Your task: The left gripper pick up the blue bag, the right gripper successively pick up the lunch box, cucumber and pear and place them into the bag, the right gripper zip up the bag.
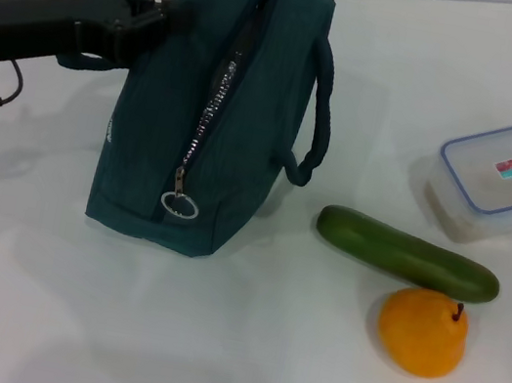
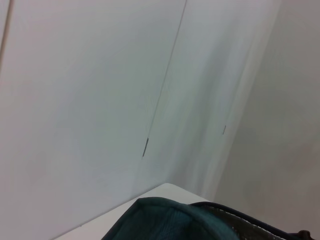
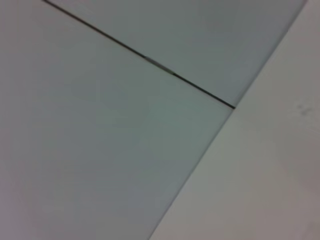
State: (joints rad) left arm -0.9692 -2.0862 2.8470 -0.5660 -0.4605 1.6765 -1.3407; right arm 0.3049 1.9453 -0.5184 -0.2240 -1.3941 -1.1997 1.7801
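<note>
Fingers: those of the black, unlabelled left gripper (image 1: 161, 12) are closed on the side of the large teal-blue fabric bag (image 1: 208, 114); the right gripper is not seen.
Bag: held tilted on the white table (image 1: 113, 325), zip open, ring pull (image 1: 179, 205) low at the front.
Step in hand: lunch box pick-up — judged under way.
Waiting items: clear blue-rimmed lunch box (image 1: 506, 179), dark green cucumber (image 1: 408, 253), orange-yellow pear (image 1: 423, 330) — all right of the bag.
Next move: lunch box likely to be grasped.
</note>
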